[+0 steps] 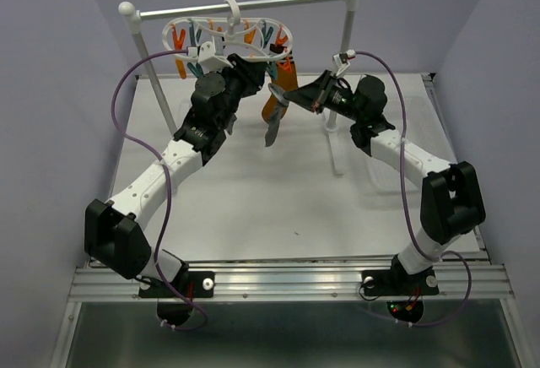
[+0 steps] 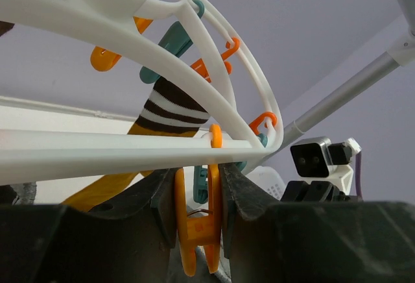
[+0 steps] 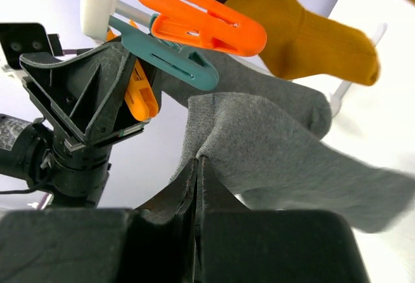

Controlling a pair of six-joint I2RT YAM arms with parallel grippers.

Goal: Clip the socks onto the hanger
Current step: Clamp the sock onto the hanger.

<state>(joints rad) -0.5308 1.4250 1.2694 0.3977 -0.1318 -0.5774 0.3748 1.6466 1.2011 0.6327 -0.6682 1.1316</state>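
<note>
Hanger: white oval frame, hooked over the metal rail at the back of the worktop. Orange and teal clips dangle from its rim.

Left gripper: raised to the right end of the hanger, directly under the frame. Jaws are narrowed onto an orange clip, one finger pad on each side of it. The clip hangs from the frame by its orange loop.

Striped mustard sock: hangs from the hanger just behind that clip, with the dark-and-white striped cuff at the top. Which clip holds it cannot be read from these views.

Right gripper: jaws pressed fully together, pinching a fold of a grey sock. The sock is held in the air close beside the left gripper and the clip, and its free end droops below the hanger, clear of the worktop. More grey fabric lies behind it in the right wrist view; I cannot tell whether that is a second sock or the same one folded over.

Just above the held sock are an orange clip and a teal clip. The teal clip's tip is close to the grey fabric, but contact cannot be judged.

The mustard foot of the striped sock hangs beyond these two clips.
</note>
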